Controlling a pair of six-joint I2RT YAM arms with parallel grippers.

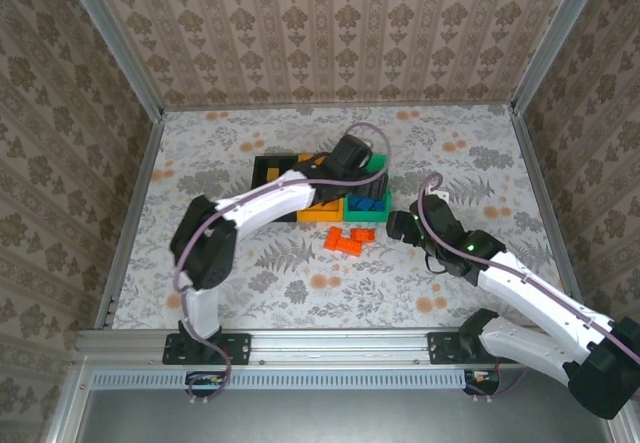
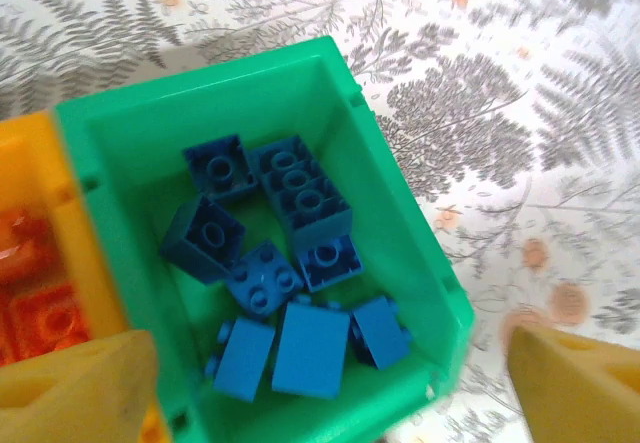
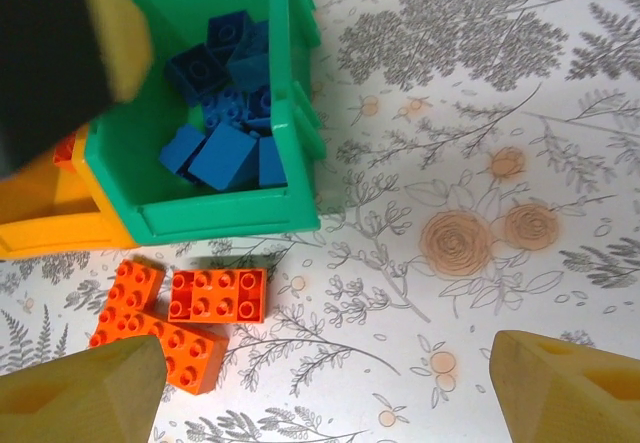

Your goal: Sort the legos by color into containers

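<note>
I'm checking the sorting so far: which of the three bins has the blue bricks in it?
The green bin, at the right end of the row. Blue bricks lie in it; the yellow-orange bin beside it holds red-orange bricks.

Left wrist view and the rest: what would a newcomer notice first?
The green bin packed with blue bricks, with the left gripper open right above it. Next, a cluster of red-orange bricks lying loose on the floral table just in front of that bin, near the open right gripper.
</note>
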